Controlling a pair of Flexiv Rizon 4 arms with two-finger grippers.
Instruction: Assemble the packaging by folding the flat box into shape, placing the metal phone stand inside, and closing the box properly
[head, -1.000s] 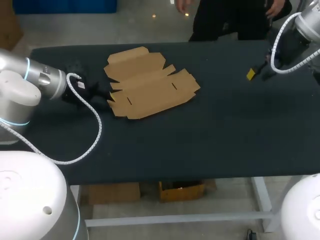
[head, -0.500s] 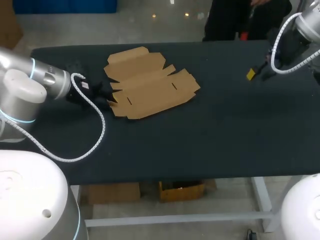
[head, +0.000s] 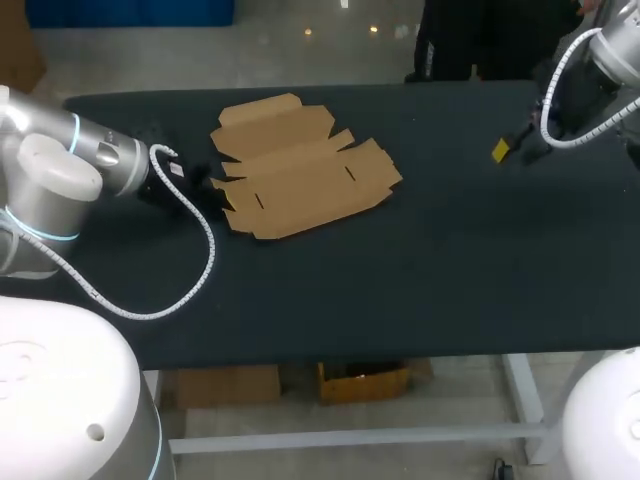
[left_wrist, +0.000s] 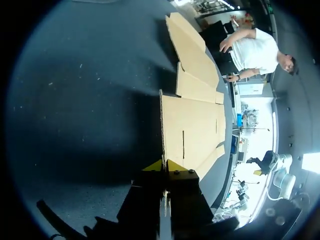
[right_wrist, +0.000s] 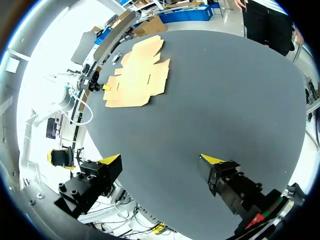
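**Q:** Left gripper (left_wrist: 163, 169): how do its fingers stand?

**A:** They are pressed together on the box (left_wrist: 192, 125). In the left wrist view, the near edge of the cardboard runs straight in between the two yellow tips, and they pinch it from both sides.

**Q:** Where is that in the head view?

**A:** At the left of the frame, a little above the middle. The left arm (head: 60, 180) comes in from the left edge, and its gripper meets the box's left edge.

**Q:** How does the box lie?

**A:** It is unfolded brown cardboard lying on the table (head: 450, 260), in the upper left-centre of the head view. Its flaps are spread out around the main panel.

**Q:** And the right gripper (right_wrist: 161, 160)?

**A:** Its fingers are spread wide and hold nothing. It sits in the upper right of the head view, well apart from the box. In its own wrist view only bare table shows between its tips. The box lies far ahead of them, with the left gripper's yellow tip at the box's edge.
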